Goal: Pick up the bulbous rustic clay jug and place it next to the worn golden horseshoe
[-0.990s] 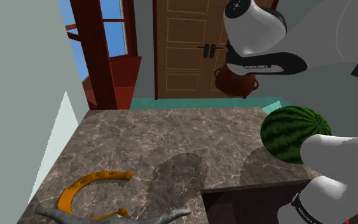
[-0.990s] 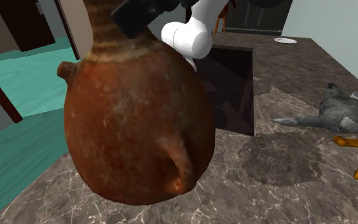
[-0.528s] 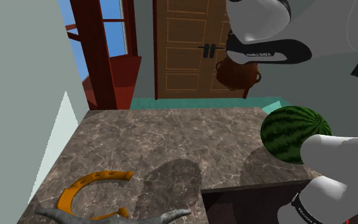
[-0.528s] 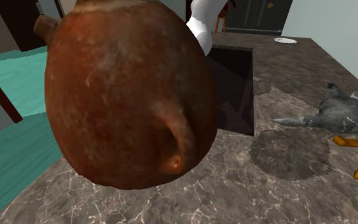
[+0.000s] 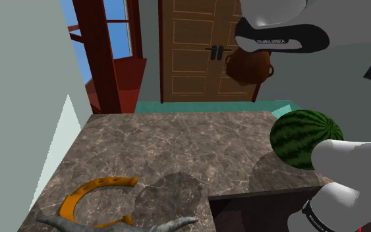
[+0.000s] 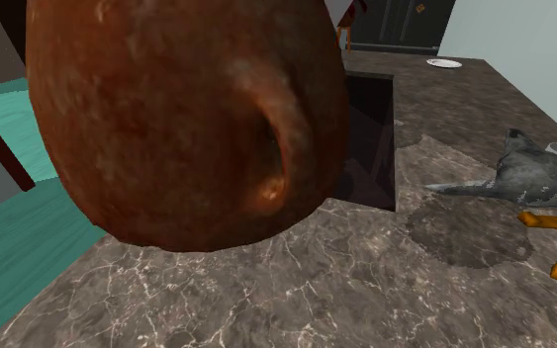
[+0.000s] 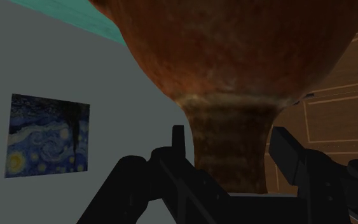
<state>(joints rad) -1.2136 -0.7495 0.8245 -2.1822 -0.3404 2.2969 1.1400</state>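
The bulbous reddish-brown clay jug (image 5: 248,66) hangs high in the air above the marble table (image 5: 164,138), under the arm's black hand. In the wrist view my gripper (image 7: 228,137) is shut on the jug's (image 7: 234,44) banded neck, one black finger on each side. The jug (image 6: 187,109) looms very close in the second exterior view, its small handle facing that camera. The golden horseshoe (image 5: 78,198) lies flat near the table's front corner at the shoulder view's lower left; its two ends (image 6: 553,225) show at the second exterior view's right edge. The jug's shadow falls beside it.
A grey horned figure (image 5: 111,224) lies just in front of the horseshoe. A striped watermelon (image 5: 306,138) sits at the table's right side by the arm. The dark stand (image 6: 365,138) borders the table. A wooden door (image 5: 190,46) is behind.
The jug has risen in my grip and come nearer the second exterior camera. Its shadow on the table has slid toward the horseshoe.
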